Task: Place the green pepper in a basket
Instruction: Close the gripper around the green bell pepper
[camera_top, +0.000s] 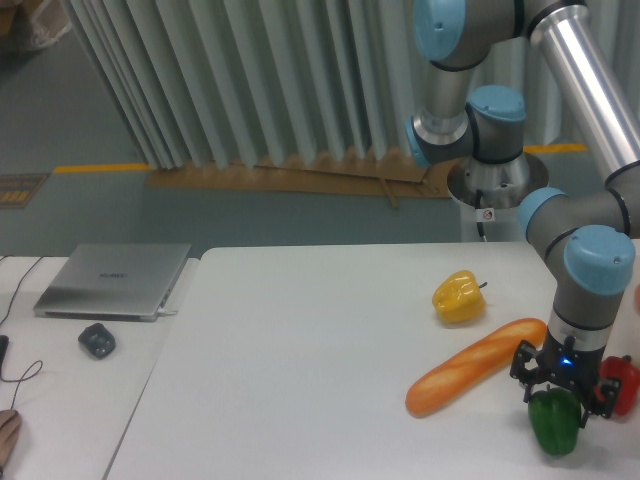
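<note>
- The gripper (562, 392) hangs straight down from the arm's wrist, directly over the green pepper (555, 423), near the right end of the white counter (300, 380). This top-down pose suits a vertical pick, since the pepper sits upright with its crown facing up.
- The dark fingers (524, 368) are spread and straddle the top of the pepper, one tip showing to its left and the other to its right. They look open, not yet pressed against the skin, though whether they touch it cannot be told from this view.
- The green pepper rests on the counter at the near right, close to the lower edge of the view. It is glossy and dark green with rounded lobes, and looks like plastic. Its stem is hidden under the gripper.
- A red pepper (621, 384) sits just to the right of the gripper, very near the right-hand finger. That closeness probably matters: closing or lowering carelessly could nudge it.
- A long orange baguette-like loaf (474, 366) lies at an angle just left of the gripper, with a yellow pepper (458, 297) beyond it, farther from the camera.
- No basket is visible anywhere in view, so the drop-off place cannot be judged.
- Far to the left, a closed laptop (113, 280) and a small dark mouse (97, 341) sit on a neighbouring surface, well apart from the work.
</note>
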